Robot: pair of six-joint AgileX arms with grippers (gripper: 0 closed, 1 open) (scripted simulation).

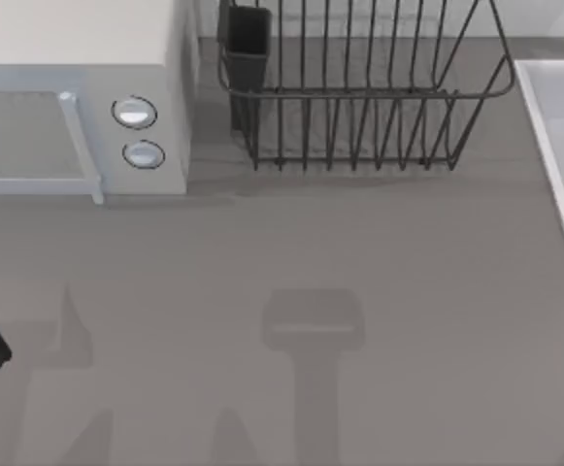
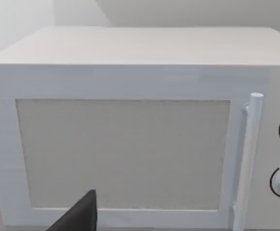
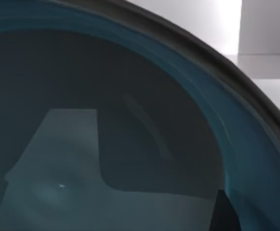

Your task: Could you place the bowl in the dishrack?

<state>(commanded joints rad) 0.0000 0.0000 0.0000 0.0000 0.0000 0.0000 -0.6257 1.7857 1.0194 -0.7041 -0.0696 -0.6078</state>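
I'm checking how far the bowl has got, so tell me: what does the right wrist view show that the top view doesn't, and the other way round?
The right wrist view looks closely into a blue bowl, its curved rim and glossy inside, with a pale wall behind. The top view has the dishrack with its dark utensil cup, the white microwave, the grey table, and a dark part of the left arm at the table's left edge. Nothing recognisable appears in both; whether the right gripper grips the bowl cannot be told.

Microwave [image 1: 78, 107] at table [image 1: 359, 291] far left, dishrack [image 1: 359, 97] just right of it, utensil cup [image 1: 247, 44] at the rack's left corner
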